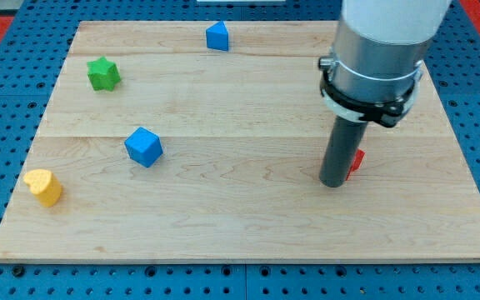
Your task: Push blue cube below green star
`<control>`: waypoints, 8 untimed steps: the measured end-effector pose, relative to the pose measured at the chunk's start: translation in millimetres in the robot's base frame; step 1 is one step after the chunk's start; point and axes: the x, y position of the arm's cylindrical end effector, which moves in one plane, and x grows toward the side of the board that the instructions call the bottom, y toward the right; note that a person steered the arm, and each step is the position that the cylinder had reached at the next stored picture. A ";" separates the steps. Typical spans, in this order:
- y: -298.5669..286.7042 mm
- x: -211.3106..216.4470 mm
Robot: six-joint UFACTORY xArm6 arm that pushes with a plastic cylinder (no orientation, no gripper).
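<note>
The blue cube (144,147) sits on the wooden board at the view's left, below and a little right of the green star (103,73), which lies near the board's upper left. My tip (333,181) rests on the board at the view's right, far to the right of the blue cube. The rod hides most of a red block (357,162) right beside it.
A second blue block with a peaked top (217,37) stands near the board's top edge (140,25). A yellow block with a rounded shape (43,187) lies at the lower left. The arm's grey and white body (382,50) fills the upper right.
</note>
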 end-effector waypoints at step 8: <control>-236.0 -75.5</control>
